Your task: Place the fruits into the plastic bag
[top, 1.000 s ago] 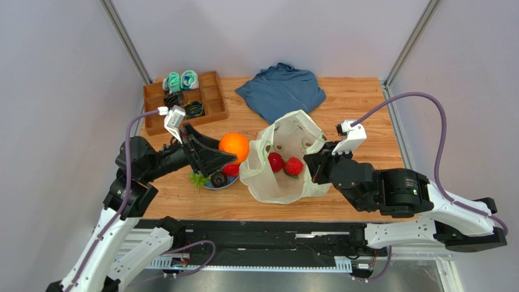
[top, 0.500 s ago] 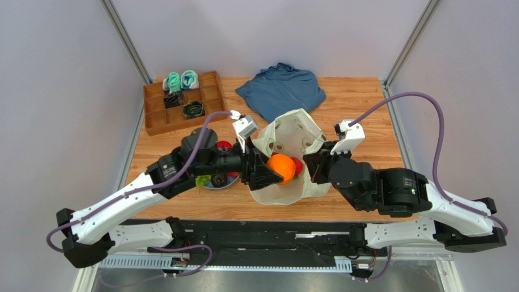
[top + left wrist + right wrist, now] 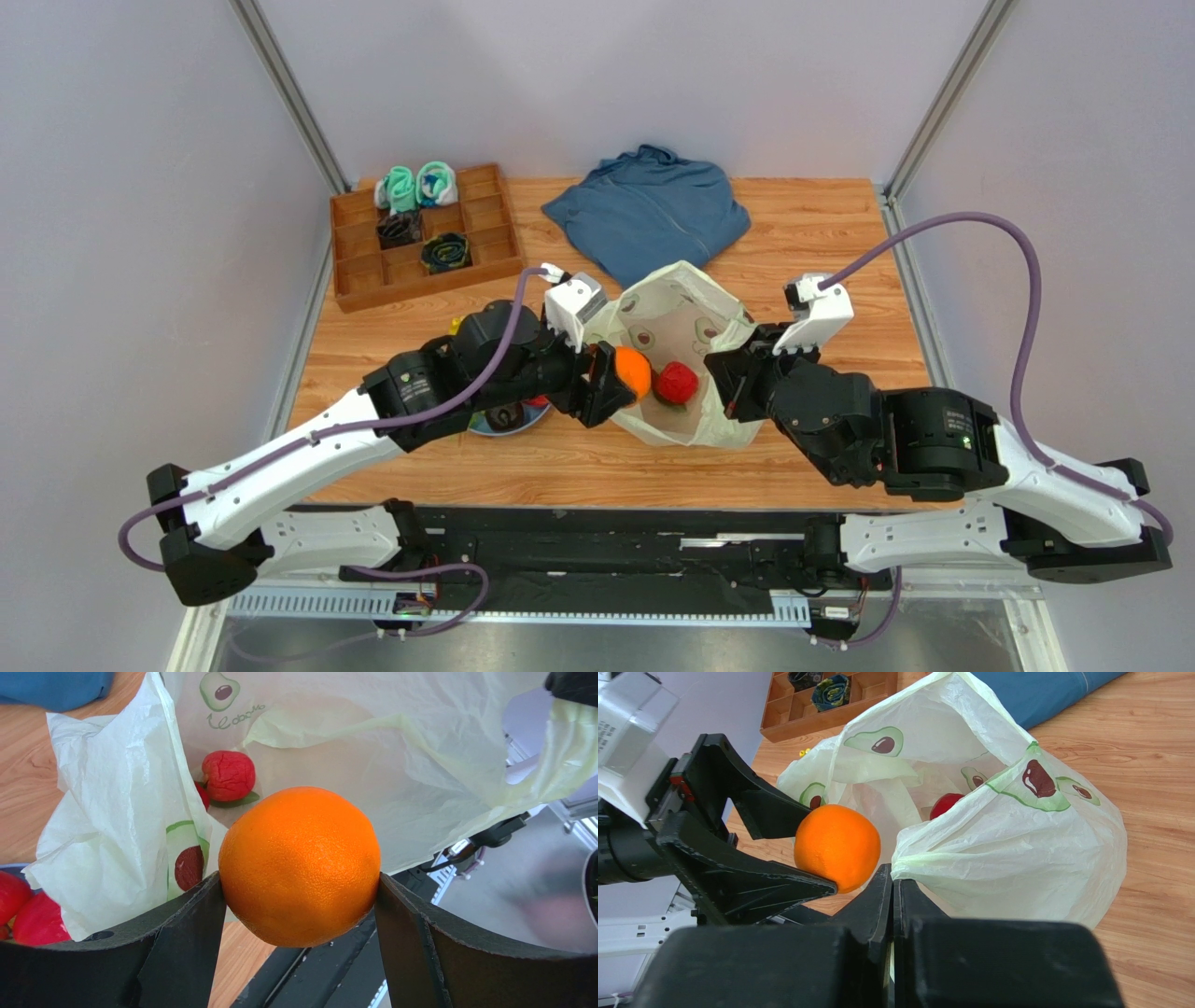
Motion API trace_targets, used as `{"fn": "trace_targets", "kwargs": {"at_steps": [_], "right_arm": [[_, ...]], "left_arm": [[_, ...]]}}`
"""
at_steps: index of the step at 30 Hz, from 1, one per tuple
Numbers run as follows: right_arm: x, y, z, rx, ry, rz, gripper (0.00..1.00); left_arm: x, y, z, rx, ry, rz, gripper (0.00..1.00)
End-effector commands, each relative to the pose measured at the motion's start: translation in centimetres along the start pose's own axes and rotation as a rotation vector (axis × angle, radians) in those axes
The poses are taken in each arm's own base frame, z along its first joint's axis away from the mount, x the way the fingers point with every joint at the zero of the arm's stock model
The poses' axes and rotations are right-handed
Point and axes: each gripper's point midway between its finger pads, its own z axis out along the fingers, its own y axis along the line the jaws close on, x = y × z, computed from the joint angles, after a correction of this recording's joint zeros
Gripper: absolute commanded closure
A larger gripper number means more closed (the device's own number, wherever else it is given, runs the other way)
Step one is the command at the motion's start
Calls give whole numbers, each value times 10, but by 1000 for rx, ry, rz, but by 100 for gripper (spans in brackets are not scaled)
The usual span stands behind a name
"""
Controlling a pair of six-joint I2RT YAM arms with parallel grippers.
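Release comes next, as I judge it, and doing it well hinges on position. Left of the bag (image 3: 697, 280), a plate (image 3: 494, 430) carries red fruits (image 3: 20, 906) not yet packed. At the bag's left rim, the left claw (image 3: 300, 882) carries the orange (image 3: 300, 866). The fruit hangs at the edge of the mouth, not plainly over the middle. A good drop would take it a little farther right, past the crumpled left wall. It would then be lowered inside before the fingers part, so it neither catches the thin rim nor rolls out onto the table (image 3: 842, 252). A red fruit (image 3: 229, 775) lies at the bottom of the bag (a sliver of another red one shows behind it). A low, gentle release beside it therefore suits better than a fall on top. The plastic looks limp and would likely fold under a push, so the fingers should avoid the wall.

The left claw's jaws stand wide apart, yet they are not free. Each black finger presses one side of the orange, which fills the gap and is clamped between them. At the bag's right rim, the right claw (image 3: 892, 889) has its fingers pressed together on a fold of the plastic, holding the mouth up and open.
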Motion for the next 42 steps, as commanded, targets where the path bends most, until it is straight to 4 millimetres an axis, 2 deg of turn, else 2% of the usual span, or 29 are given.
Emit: {"fn": "trace_targets", "kwargs": {"at_steps": [1, 10, 14, 20, 25, 36, 42], "right_arm": [[-14, 4, 0, -1, -45, 56, 100], [-13, 5, 0, -2, -41, 58, 100], [-13, 6, 0, -6, -41, 58, 100], [-12, 5, 1, -3, -39, 58, 100], [-12, 4, 1, -1, -40, 58, 100], [-12, 4, 1, 0, -42, 59, 100], [-12, 3, 1, 4, -44, 53, 100]], "left_arm": [[5, 5, 12, -56, 11, 19, 30], [-1, 9, 37, -127, 6, -70, 28], [9, 11, 49, -145, 40, -84, 27], [19, 11, 57, -149, 80, -95, 19], [19, 10, 55, -144, 80, -89, 8], [14, 7, 52, -129, 71, -74, 7], [-3, -9, 42, -41, 23, -15, 7]]}}
